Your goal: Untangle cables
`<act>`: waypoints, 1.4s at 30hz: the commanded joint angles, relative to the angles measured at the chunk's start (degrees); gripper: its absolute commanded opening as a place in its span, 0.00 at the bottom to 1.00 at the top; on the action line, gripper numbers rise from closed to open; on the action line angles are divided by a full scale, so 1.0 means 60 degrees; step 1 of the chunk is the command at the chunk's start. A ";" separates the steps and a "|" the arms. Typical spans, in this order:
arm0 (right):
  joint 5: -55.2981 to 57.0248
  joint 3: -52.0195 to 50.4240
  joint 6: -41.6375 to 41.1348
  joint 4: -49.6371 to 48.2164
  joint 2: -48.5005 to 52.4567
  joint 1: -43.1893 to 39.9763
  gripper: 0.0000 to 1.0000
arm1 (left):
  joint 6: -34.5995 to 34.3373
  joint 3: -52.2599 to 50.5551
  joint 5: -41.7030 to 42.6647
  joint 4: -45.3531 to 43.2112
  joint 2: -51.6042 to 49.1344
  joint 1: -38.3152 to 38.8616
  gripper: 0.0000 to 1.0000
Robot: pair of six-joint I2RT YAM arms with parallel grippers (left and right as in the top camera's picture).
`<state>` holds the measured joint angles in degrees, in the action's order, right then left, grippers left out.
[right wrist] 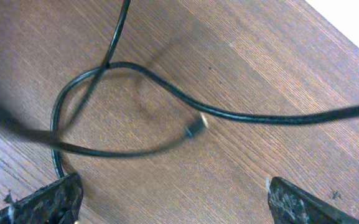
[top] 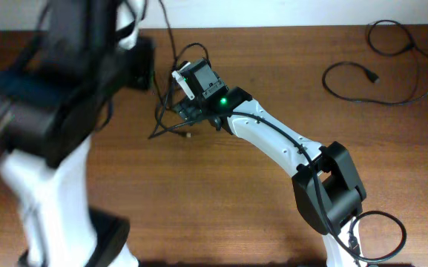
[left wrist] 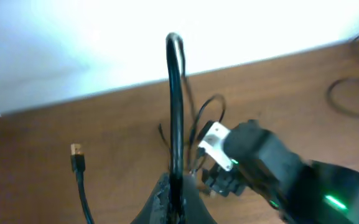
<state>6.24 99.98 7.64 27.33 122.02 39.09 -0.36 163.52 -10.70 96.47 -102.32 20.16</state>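
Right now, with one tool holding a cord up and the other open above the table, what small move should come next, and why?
Probably lower the open right tool onto the loop lying on the table and close near the plug end. The left tool is shut on a cable standing up from it, so pinning the loop might let the strands pull apart.

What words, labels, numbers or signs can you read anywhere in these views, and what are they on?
None can be read.
The white tag on the right arm's wrist is too small and blurred to show any print.
The cables and the table show no text.
The green light is a plain glowing dot, not a sign.
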 commanded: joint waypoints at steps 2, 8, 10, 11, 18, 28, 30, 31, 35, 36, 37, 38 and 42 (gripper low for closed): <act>0.0149 0.0288 0.0011 0.0062 -0.0546 -0.0025 0.95 | -0.0357 0.0131 -0.1224 -0.0178 0.2878 0.0965 0.00; 0.0160 0.0991 -0.0029 0.0000 -0.0546 0.0033 0.95 | -0.0550 -0.1432 -0.1304 0.0025 0.3293 0.0962 0.00; 0.0262 0.1701 -0.0025 0.0284 -0.0546 -0.0007 0.96 | -0.0554 -0.2113 -0.1497 -0.0073 0.3056 0.0962 0.00; 0.0342 0.1993 -0.0022 0.0379 -0.0546 -0.0040 0.96 | -0.0554 -0.2324 -0.1548 -0.0178 0.2900 0.0962 0.00; 0.0331 0.3275 0.0193 0.1147 -0.0546 -0.0634 0.96 | -0.0550 -0.2481 -0.1683 -0.0364 0.2186 0.0962 0.00; 0.0328 0.3242 0.0197 0.1537 -0.0470 -0.1173 0.04 | -0.0546 -0.2477 -0.1683 -0.0488 0.2208 0.0962 0.00; 0.0328 0.3242 0.0193 0.1555 -0.0470 -0.1173 0.23 | -0.0543 -0.2477 -0.1690 -0.0488 0.2208 0.0962 0.00; 0.0331 0.3242 0.0193 0.1555 -0.0470 -0.1173 0.50 | -0.0539 -0.2477 -0.1712 -0.0492 0.2208 0.0962 0.00; 0.0576 0.3268 0.0193 0.1555 -0.0474 -0.1173 0.04 | -0.0539 -0.2477 -0.1727 -0.0488 0.2208 0.0962 0.00; 0.0579 0.3268 0.0251 0.1566 -0.0474 -0.1173 0.04 | -0.0539 -0.2477 -0.1727 -0.0484 0.2208 0.0962 0.00; 0.0583 0.3268 0.0288 0.1592 -0.0474 -0.1173 0.04 | -0.0539 -0.2477 -0.1727 -0.0484 0.2208 0.0962 0.00; 0.0579 0.3268 0.0408 0.1628 -0.0474 -0.1173 0.04 | -0.0539 -0.2477 -0.1727 -0.0484 0.2208 0.0962 0.00; 0.0688 0.3268 0.0506 0.1920 -0.0492 -0.1319 0.04 | -0.0543 -0.2477 -0.1880 -0.0481 0.2208 0.0962 0.00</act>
<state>8.62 118.34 9.91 38.02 120.79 31.97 -2.87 147.98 -20.01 93.86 -89.41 25.76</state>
